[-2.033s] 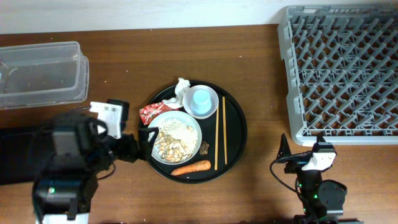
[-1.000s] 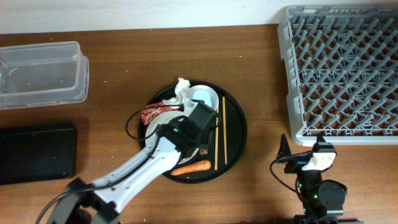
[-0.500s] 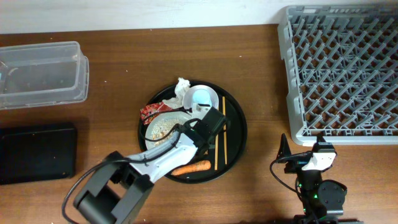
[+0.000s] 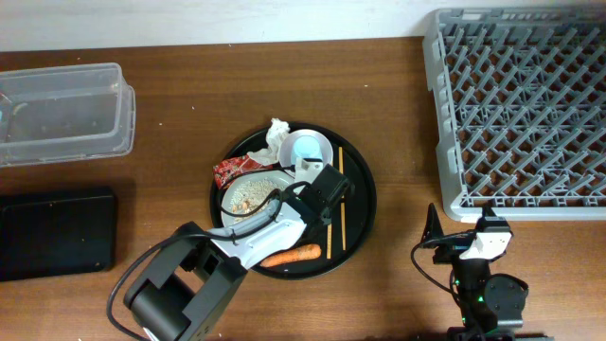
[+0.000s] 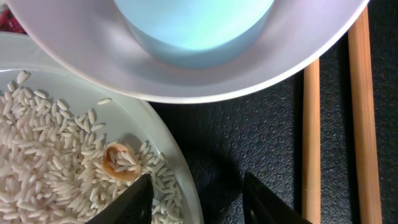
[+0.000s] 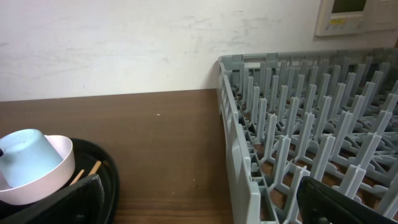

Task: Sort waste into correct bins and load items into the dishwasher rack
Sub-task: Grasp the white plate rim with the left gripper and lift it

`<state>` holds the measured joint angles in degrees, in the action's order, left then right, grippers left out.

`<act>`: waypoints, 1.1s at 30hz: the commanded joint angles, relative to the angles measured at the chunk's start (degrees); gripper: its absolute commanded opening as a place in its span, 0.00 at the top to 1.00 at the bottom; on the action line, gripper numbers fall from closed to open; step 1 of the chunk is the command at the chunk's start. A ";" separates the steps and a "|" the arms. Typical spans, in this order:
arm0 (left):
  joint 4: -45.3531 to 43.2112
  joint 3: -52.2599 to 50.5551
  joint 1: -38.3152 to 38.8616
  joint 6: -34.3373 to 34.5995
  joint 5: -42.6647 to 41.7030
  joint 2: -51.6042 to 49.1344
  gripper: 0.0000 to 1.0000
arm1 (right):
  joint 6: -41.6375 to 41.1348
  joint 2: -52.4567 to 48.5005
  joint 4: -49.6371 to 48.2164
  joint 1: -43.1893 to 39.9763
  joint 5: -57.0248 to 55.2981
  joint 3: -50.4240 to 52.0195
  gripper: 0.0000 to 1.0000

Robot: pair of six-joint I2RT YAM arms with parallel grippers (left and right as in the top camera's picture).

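On the round black tray (image 4: 360, 204), mid-surface | left gripper (image 5: 196, 199) had arrived from the near left, jaws narrowing yet still apart astride the rim of the white plate (image 5: 163, 140) | plate grasp seemed imminent | right gripper (image 6: 199, 202) idle, jaws spread wide.

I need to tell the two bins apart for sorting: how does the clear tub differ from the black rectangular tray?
The clear tub is see-through, with the table showing beneath; the black rectangular tray is opaque. The tub has taller walls; the tray looks shallow. The tub lies farther back, the tray nearer the front edge. Both are rectangular, similar in size, and left of the round tray.
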<state>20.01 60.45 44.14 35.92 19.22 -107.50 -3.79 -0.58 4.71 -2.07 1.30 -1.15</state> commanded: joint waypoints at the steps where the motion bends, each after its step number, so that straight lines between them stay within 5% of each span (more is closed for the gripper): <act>1: 0.39 0.59 0.24 0.94 0.39 -1.62 0.59 | 0.33 0.39 -0.20 -0.26 -0.52 0.83 0.02; 5: 4.42 1.88 0.22 0.92 6.97 -1.49 0.64 | 0.33 0.39 -0.20 -0.26 -0.52 0.83 0.02; 7: 5.35 2.19 0.33 0.92 6.97 -1.49 0.73 | 0.33 0.39 -0.20 -0.26 -0.52 0.83 0.02; 22: 6.45 2.29 2.62 0.50 7.61 -1.49 0.99 | 0.33 0.39 -0.20 -0.26 -0.52 0.83 0.02; 33: 20.90 13.44 2.64 0.50 8.26 -1.44 0.99 | 0.33 0.39 -0.20 -0.26 -0.52 0.83 0.02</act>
<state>39.33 71.53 46.76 36.27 26.87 -108.40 -3.79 -0.58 4.71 -2.07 1.28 -1.15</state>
